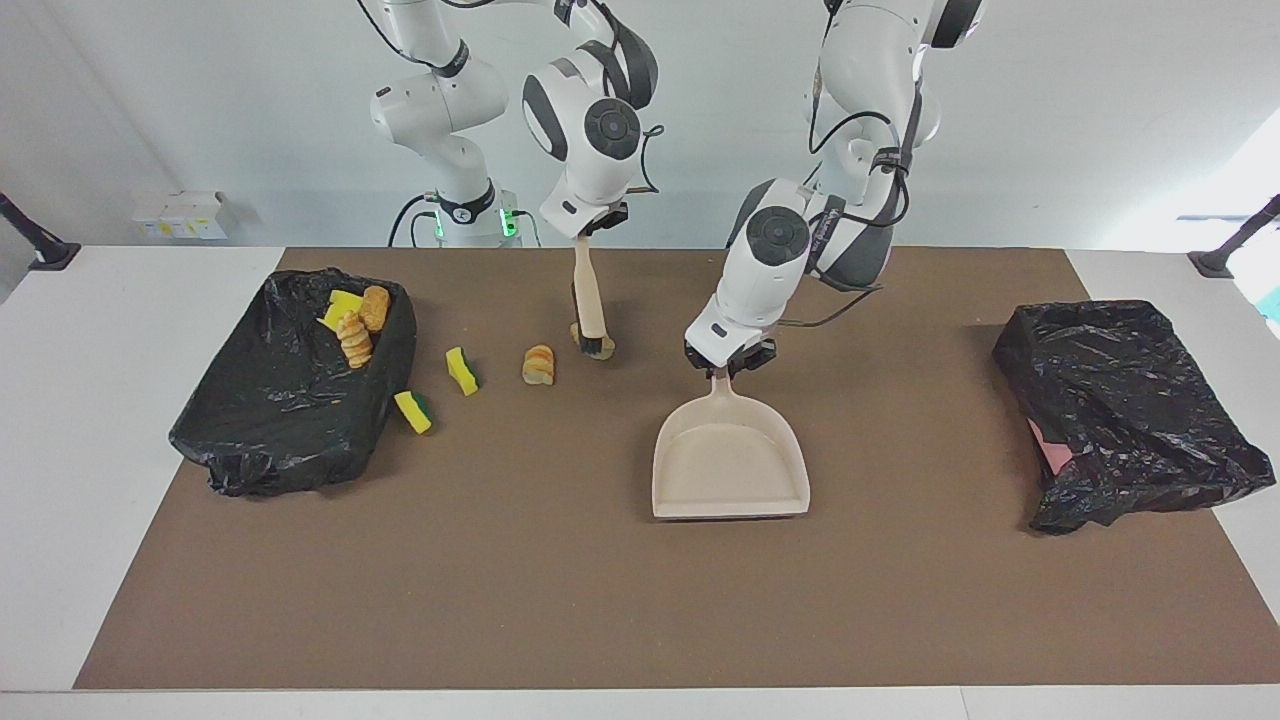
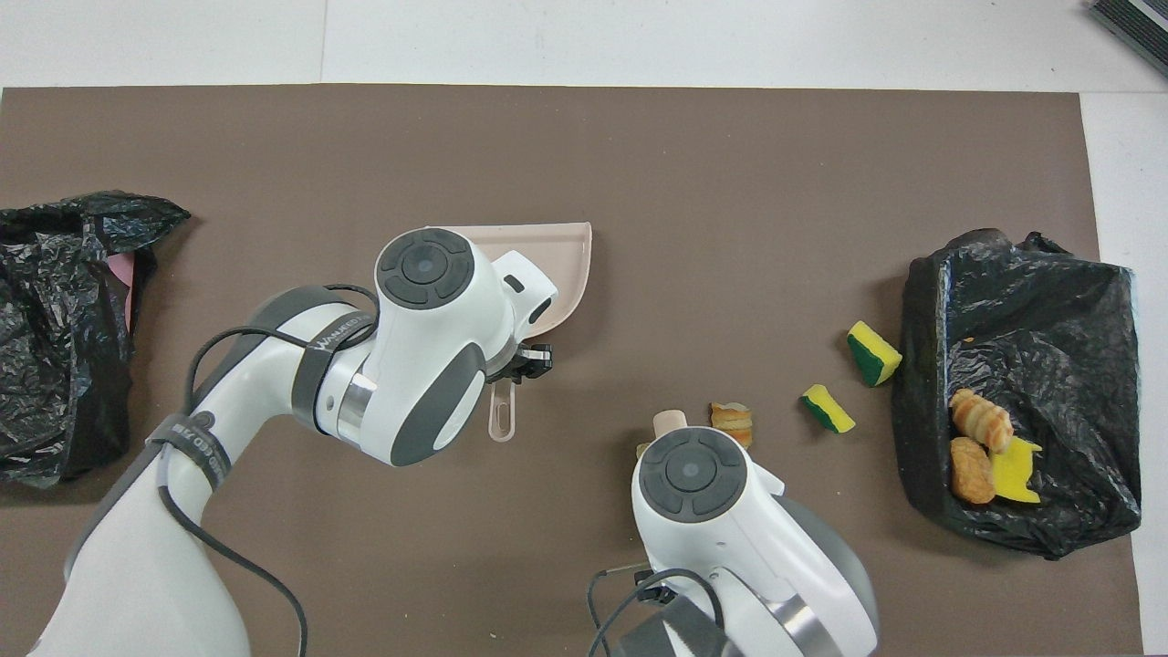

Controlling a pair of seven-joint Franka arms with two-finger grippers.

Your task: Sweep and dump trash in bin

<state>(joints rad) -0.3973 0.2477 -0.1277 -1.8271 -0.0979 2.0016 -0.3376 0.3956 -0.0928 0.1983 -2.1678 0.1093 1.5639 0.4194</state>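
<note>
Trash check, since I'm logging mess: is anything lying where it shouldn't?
Yes. Two green-backed sponge pieces and a pastry lump lie on the mat beside the bin, not in it.

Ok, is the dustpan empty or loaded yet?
Empty. The dustpan shows a bare beige floor in the facing view, held by the left gripper.

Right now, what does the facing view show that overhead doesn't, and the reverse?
Only facing: the whole brush, upright, bristles down on the mat near the pastry, with the right gripper shut on its top. Overhead, the right arm covers most of the brush.
Only overhead: the dustpan's handle end, with its hole, sticking out past the left gripper toward the robots.
Both: dustpan, pastry, two sponge bits, and the bin with three pieces inside.
</note>
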